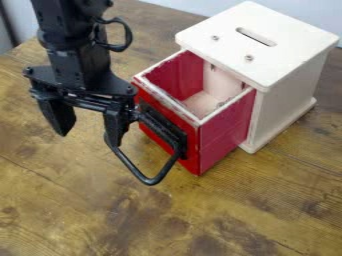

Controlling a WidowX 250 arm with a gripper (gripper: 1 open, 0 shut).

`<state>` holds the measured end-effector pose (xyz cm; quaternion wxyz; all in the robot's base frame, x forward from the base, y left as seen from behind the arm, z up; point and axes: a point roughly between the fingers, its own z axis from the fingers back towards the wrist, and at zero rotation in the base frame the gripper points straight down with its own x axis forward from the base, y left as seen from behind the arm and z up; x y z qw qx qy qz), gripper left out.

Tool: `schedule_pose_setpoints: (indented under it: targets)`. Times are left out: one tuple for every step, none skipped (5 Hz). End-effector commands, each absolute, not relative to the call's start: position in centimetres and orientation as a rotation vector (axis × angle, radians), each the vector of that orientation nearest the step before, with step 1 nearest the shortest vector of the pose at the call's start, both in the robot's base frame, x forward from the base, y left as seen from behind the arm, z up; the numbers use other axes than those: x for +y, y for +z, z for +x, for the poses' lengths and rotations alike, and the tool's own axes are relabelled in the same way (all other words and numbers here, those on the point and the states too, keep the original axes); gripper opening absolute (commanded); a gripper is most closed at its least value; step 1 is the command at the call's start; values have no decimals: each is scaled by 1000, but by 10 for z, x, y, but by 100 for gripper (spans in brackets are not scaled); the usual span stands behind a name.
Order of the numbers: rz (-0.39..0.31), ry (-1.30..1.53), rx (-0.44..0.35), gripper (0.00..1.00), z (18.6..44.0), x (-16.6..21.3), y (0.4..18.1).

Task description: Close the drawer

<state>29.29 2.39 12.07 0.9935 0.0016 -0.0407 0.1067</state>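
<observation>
The red drawer (214,128) stands pulled out of the pale wooden cabinet (274,60), its pale pink inside showing. A black wire loop handle (144,150) hangs from its front toward the table. My black gripper (86,125) points straight down to the left of the drawer front, open, with nothing between its fingers. Its right finger (115,124) stands just above the handle's left part, close to the drawer front; I cannot tell whether they touch.
The cabinet has a slot (254,36) on its top and sits at the back right of the brown wooden table (80,215).
</observation>
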Motion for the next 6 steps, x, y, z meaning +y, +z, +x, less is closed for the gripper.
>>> schedule_pose_setpoints:
  targets:
    - [9, 229, -180, 100, 295, 17, 148]
    - [14, 249, -171, 100, 290, 10, 153]
    - [6, 230, -176, 100, 283, 13, 154]
    - [10, 220, -160, 100, 279, 20, 153]
    - [6, 234, -160, 100, 281, 18, 151]
    - [9, 251, -159, 100, 280, 17, 147]
